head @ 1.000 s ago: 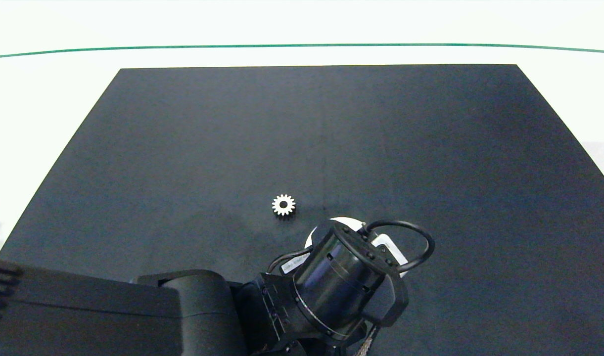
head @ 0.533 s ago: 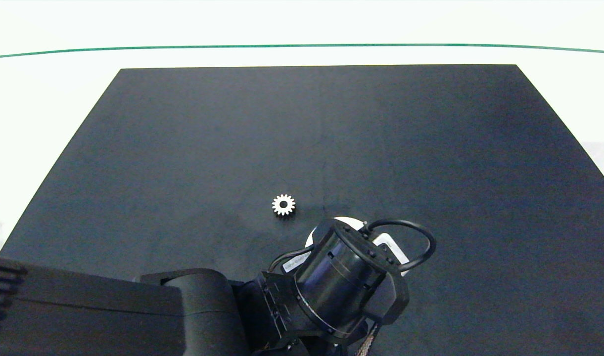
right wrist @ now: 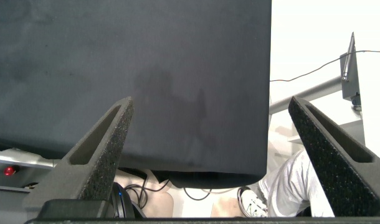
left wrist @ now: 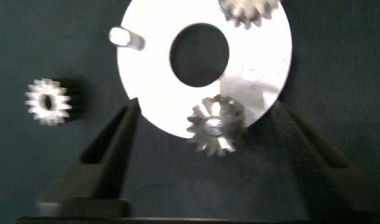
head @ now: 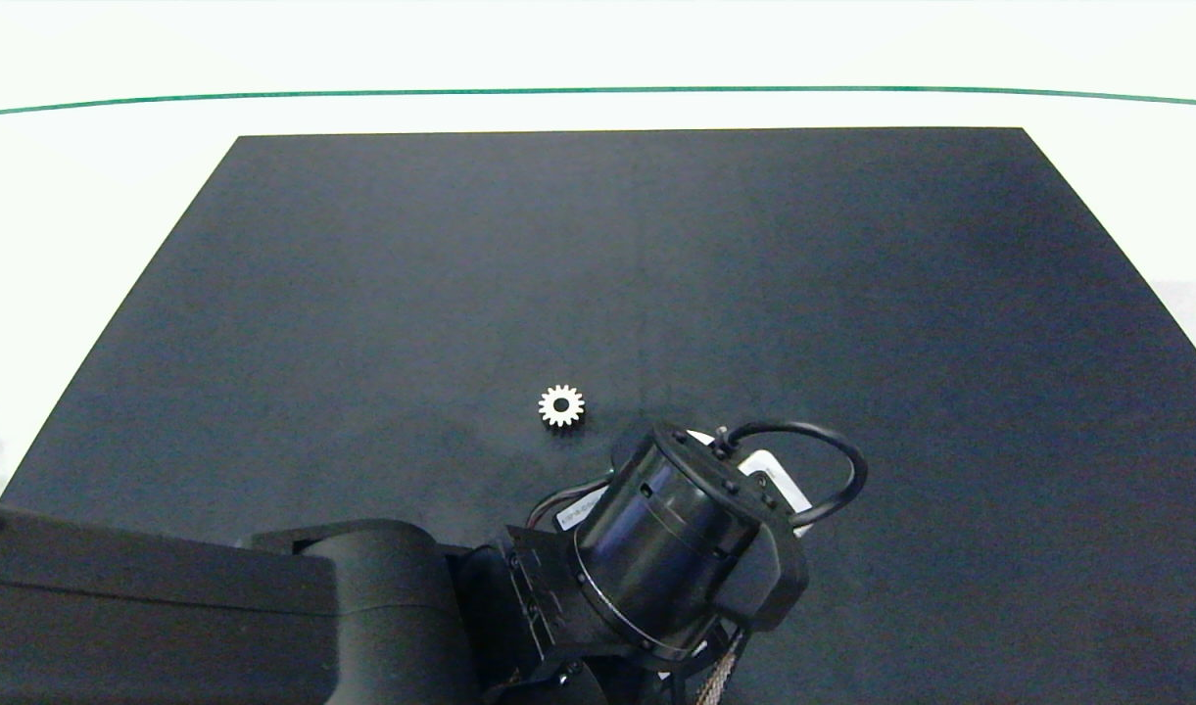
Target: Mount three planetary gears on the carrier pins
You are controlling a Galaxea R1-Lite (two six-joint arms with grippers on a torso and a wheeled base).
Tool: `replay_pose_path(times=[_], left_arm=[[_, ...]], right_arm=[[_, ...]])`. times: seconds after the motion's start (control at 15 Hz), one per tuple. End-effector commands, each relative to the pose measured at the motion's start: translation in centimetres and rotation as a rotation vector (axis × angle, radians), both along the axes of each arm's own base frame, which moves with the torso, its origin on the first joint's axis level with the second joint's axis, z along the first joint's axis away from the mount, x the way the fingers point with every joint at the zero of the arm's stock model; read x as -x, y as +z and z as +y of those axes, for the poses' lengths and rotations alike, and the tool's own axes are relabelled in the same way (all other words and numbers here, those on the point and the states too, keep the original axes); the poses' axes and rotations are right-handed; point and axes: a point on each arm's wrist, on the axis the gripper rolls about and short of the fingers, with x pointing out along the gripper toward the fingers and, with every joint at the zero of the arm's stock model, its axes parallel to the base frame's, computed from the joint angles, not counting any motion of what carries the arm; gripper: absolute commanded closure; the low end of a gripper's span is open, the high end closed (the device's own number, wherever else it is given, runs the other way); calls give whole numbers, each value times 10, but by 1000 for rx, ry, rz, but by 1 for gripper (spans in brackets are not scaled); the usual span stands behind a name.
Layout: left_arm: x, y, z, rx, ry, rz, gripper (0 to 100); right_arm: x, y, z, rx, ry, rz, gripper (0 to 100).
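Observation:
The white carrier disc [left wrist: 265, 56] with its large central hole lies on the black mat under my left gripper [left wrist: 205, 111], which hangs open above it. One planetary gear [left wrist: 215, 127] sits at the disc's rim between the open fingers, with a pale pin showing in its centre hole. A second gear [left wrist: 247, 9] rests on the disc, partly cut off by the frame edge. One carrier pin [left wrist: 124, 37] stands bare. A third gear [head: 561, 404] [left wrist: 48, 101] lies loose on the mat beside the disc. My left wrist [head: 666, 539] hides most of the disc in the head view.
The black mat [head: 852, 294] covers the white table, whose far side carries a green line [head: 598, 91]. My right gripper [right wrist: 210, 102] is open and idle near the mat's edge, outside the head view. A person's shoe [right wrist: 252, 202] and cables show beyond that edge.
My left wrist has shifted slightly and now covers more of the white disc. The loose gear has not moved.

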Motion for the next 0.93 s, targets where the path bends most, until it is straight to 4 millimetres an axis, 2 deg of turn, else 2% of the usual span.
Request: replay_pose_path(times=[0.07, 0.13, 0.2, 0.27, 0.47, 0.6, 0.8, 0.93], left_arm=[[-6, 65, 24, 57, 56, -29, 0], [-8, 76, 28, 62, 72, -29, 0], [-21, 86, 39, 83, 124, -42, 0], [-28, 87, 46, 84, 156, -45, 0], [-41, 74, 60, 81, 168, 4, 0], [-60, 64, 69, 114, 200, 9, 0], [-81, 49, 71, 169, 196, 4, 0], [-85, 40, 73, 158, 200, 20, 0]], right_arm=[[0, -1, 0, 4, 1, 5, 0], [0, -1, -1, 4, 6, 5, 0], [0, 0, -1, 4, 6, 3, 0], [0, 0, -1, 3, 4, 1, 0], [0, 0, -1, 3, 4, 1, 0], [0, 0, -1, 3, 4, 2, 0], [0, -1, -1, 5, 3, 5, 0], [0, 0, -1, 5, 3, 3, 0]])
